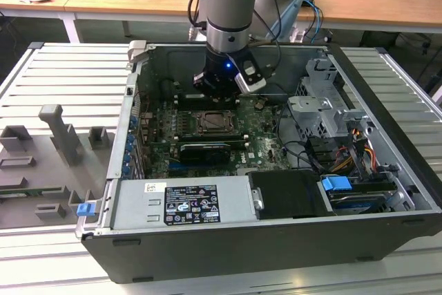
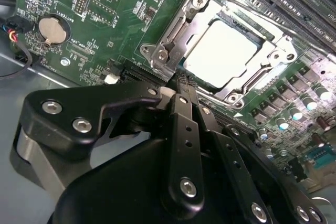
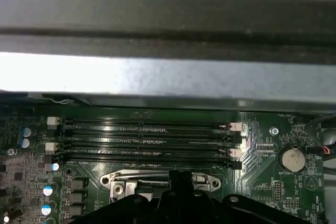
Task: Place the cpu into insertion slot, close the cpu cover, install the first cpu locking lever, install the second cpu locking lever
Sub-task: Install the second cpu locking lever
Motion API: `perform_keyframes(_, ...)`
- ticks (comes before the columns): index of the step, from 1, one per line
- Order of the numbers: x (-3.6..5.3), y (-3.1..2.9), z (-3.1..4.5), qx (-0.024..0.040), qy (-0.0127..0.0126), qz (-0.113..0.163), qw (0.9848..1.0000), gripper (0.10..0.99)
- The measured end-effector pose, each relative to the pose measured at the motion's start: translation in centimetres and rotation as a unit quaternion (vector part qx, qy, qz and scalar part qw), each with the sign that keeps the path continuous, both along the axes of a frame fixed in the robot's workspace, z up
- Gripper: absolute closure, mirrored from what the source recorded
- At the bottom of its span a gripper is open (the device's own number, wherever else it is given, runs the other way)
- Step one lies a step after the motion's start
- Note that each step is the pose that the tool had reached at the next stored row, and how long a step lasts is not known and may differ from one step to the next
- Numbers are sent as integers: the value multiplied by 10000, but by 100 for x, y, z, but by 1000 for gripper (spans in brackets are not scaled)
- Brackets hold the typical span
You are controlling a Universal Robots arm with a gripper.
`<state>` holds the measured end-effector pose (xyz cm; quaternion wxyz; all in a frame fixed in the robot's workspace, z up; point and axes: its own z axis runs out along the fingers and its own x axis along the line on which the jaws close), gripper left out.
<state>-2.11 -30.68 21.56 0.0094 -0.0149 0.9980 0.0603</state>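
1. The open dark grey computer case point(image 1: 387, 170) lies on its side on a ribbed pale metal table point(image 1: 62, 74), and my arm reaches down into it from above.
2. A silver power supply box point(image 1: 183, 202) fills the near edge of the case, a grey metal drive cage point(image 1: 324, 108) stands toward the exterior view's right, and loose black cables point(image 1: 297, 150) run between the cage and the board.
3. The green circuit board point(image 2: 115, 35) covers the case floor; 4 long black memory slots point(image 3: 147, 140) lie just beside the socket, between it and the case wall.
4. My black gripper point(image 2: 181, 85) hangs low over the board, its fingers pressed together with nothing between them, the tips at the edge of the socket frame.
5. The square silver cpu cover point(image 2: 178, 30) with its central window lies flat down over the insertion slot point(image 2: 247, 85).
6. The pale beige-silver square cpu point(image 2: 223, 51) sits seated in that slot, showing through the cover's window.
7. A round silver coin battery point(image 2: 52, 29) sits on the board, well apart from the socket.
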Motion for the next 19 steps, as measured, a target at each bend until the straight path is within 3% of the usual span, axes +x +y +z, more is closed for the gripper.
perform_keyframes(6, -1, -34, 7, -2, 0, -1, 10000, 980)
perform_keyframes(10, 0, -34, 85, -1, 0, 0, 10000, 980)
perform_keyframes(15, 0, -124, 86, 0, 0, 0, 10000, 980)
perform_keyframes(19, 0, -135, 159, 0, 0, 0, 10000, 980)
